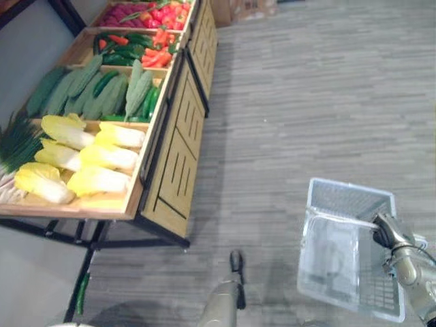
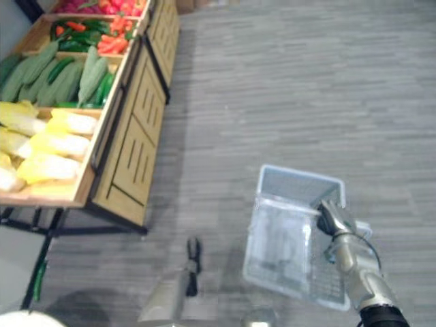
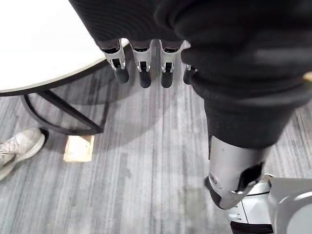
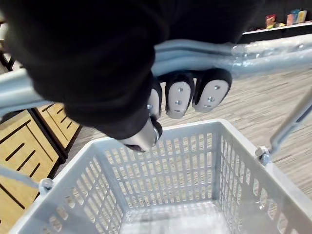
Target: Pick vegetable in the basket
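Right hand [image 4: 178, 95]: fingers pressed together side by side and curled over the handle [image 4: 265, 48] of the grey mesh basket [image 4: 163, 156], with the thumb closing from beneath. The handle is wrapped in clear film where it leaves the fingers. The basket hangs directly below the fingers, above the grey plank floor [image 1: 306, 88]; its perforated walls and bottom are in plain sight.

Left hand [image 3: 146, 29]: hangs low beside the robot, fingers [image 3: 141, 66] straight, slightly apart, pointing at the floor, touching nothing. A person's pale shoe [image 3: 19, 146] rests on the floor well beyond these fingers.

Wooden bench [image 1: 174, 170]: stands well apart from the fingers of both hands, on the left hand's side. Its sloped top is divided into compartments:
- nearest: yellow-white cabbages [image 1: 95, 160], with green chives [image 1: 17, 139] at the outer edge;
- next: long pale green gourds [image 1: 102, 88] with a few darker green ones;
- next: green and red peppers [image 1: 146, 48];
- farthest: red produce [image 1: 150, 13], kind not discernible.

All vegetables but one long green one, low down by the bench's near leg, lie in these compartments, far from the basket.
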